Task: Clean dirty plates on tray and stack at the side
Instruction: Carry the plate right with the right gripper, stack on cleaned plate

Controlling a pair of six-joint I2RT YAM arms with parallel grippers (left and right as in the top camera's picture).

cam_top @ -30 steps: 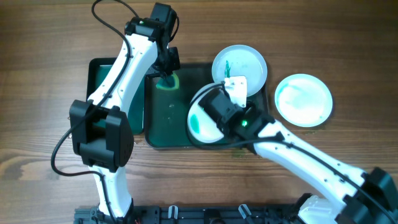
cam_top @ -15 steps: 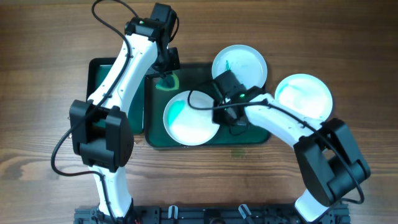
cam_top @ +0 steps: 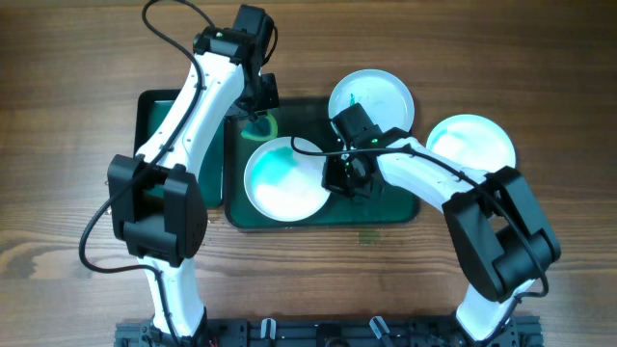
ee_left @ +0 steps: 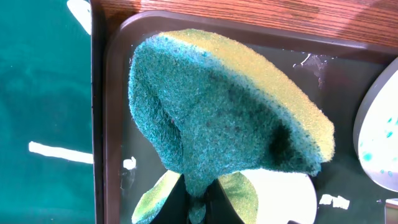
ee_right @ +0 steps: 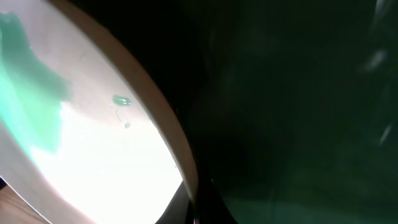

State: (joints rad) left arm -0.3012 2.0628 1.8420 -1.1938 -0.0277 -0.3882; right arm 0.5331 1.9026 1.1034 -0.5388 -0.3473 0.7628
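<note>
A brown wood-grain bench (cam_top: 77,58) carries a large, shallow, dark green rectangular tray (cam_top: 304,114) at its centre. A narrower dark green tray (cam_top: 154,116) lies just beside its left side. A round pale-blue plate (cam_top: 477,140) lies on the bench just right of the large tray.

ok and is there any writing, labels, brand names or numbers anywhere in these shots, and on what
None: no word, label, brand, number or sign can be read in any view.
On the plate on the tray, the plate at the far edge and the plate on the table: teal smears or tint only, no print.
On the tray and the sponge: no marking.
Right wrist view: dark and blurred, nothing legible.
</note>
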